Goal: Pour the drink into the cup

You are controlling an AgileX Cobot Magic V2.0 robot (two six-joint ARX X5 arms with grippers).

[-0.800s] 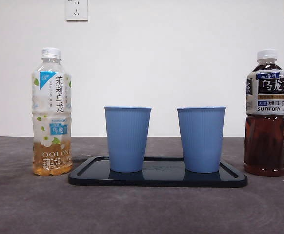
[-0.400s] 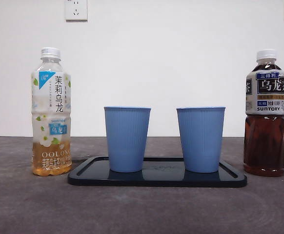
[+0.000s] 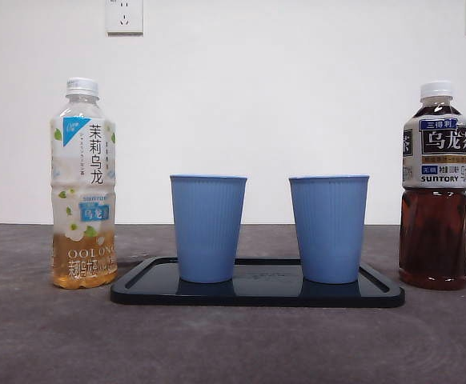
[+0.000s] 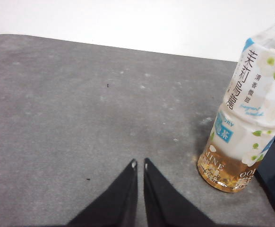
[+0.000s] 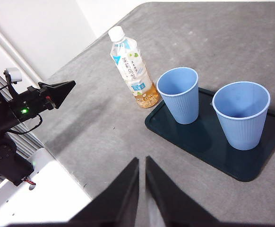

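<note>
jasmine oolong bottle (image 3: 84,184) capped, nearly empty: judged light, smooth, squashable; grip mid-label. left gripper (image 4: 139,164) narrow, holding nothing, near it. right gripper (image 5: 141,161) narrow, empty, high.

You have a dark grey, faintly speckled desk (image 3: 233,344) running back to a white wall. Directly on it sits a shallow black tray (image 3: 257,292), lying flat near the middle, its long side facing you in the front view. To one side of the tray stands a clear jasmine oolong bottle (image 3: 83,184) with a white cap, upright, pale amber liquid only in its lowest part; its base rests just beside the tray's end without touching it. At the tray's other end stands a dark oolong bottle (image 3: 434,184), also upright and capped, nearly full, close to the tray's corner.
</note>
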